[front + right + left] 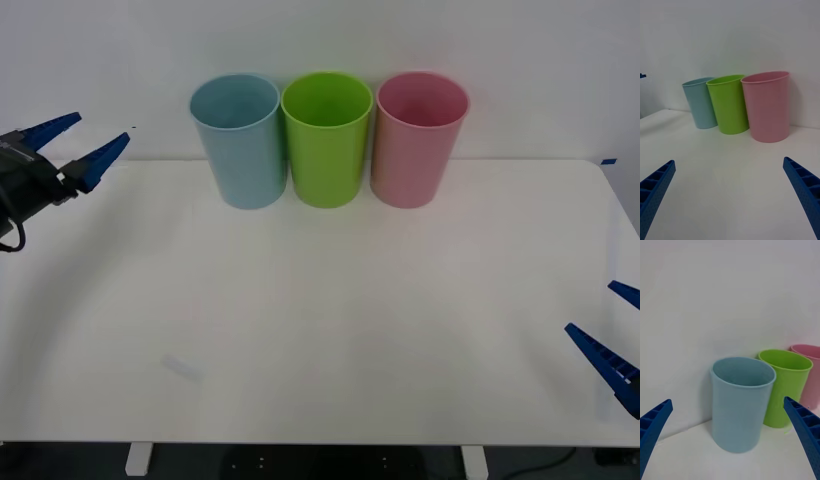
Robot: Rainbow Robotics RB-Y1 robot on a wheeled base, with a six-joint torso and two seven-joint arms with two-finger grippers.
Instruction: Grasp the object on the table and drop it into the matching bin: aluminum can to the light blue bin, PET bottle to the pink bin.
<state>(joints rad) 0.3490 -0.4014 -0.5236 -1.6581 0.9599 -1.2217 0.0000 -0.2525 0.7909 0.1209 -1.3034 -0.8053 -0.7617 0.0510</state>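
With the left gripper (85, 145) spread empty just left of the light blue bin (238, 140) and the right gripper (612, 335) spread empty well off to its right, the can is not visible on the table (330, 320), so the drop looks done.

blue ribbed tapered fingers (100, 160); black wrist housing (25, 185), black cable (12, 240).

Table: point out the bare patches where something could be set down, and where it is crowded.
The table is bare from the bins forward to its near edge, between the open left gripper and open right gripper. It is crowded at the back, where the light blue bin, green bin and pink bin stand close together.
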